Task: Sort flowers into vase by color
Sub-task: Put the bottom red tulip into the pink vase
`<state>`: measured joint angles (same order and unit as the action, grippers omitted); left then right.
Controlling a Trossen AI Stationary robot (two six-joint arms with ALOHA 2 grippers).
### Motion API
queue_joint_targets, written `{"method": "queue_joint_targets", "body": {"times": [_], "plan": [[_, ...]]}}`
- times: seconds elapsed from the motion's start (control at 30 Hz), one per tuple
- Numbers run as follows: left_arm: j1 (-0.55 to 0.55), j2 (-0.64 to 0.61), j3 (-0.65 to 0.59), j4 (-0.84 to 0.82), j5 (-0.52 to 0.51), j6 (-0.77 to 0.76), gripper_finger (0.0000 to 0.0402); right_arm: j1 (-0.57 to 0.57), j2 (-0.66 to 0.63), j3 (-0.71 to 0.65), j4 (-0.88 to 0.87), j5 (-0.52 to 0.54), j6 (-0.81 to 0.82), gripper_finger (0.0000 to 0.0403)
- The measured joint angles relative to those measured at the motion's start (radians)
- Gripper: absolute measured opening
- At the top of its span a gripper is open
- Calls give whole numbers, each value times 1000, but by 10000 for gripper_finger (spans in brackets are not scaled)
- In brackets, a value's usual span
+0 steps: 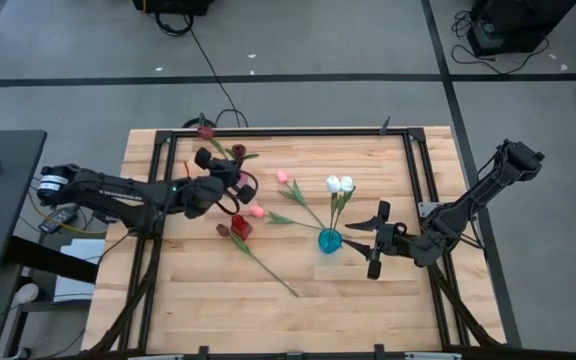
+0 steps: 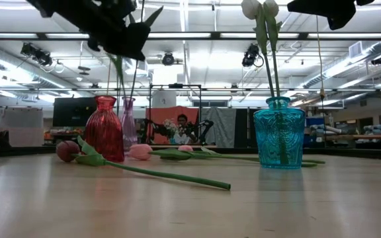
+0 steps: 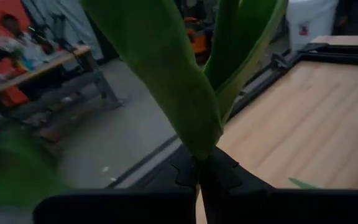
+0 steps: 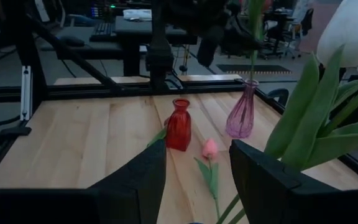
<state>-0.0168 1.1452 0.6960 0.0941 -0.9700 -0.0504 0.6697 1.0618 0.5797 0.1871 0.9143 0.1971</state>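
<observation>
Wooden table [image 1: 198,300]: left gripper [image 3: 199,177], jaws clamped on a maroon tulip [image 1: 206,132] above the purple vase [image 1: 240,224], may miss its narrow mouth; right gripper [image 1: 376,240] stands open, empty.

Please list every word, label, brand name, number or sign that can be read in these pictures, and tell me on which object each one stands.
No text can be read in any view.
The red vase, the purple vase and the blue vase carry no label.
White container beyond the table: a small label shows, too blurred to read.
Room behind the table, low view: panels and equipment, no legible sign.
</observation>
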Motion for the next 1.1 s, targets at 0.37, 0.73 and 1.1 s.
{"method": "queue_joint_targets", "body": {"times": [0.37, 0.73, 1.1], "plan": [[57, -26, -104, 105, 90, -15, 7, 1, 0, 0, 14, -20, 2, 187], [225, -28, -248, 287, 296, -60, 7, 1, 0, 0, 21, -30, 0, 187], [405, -18, -257, 314, 499, 4, 7, -26, 19, 0, 20, -45, -15, 187]]}}
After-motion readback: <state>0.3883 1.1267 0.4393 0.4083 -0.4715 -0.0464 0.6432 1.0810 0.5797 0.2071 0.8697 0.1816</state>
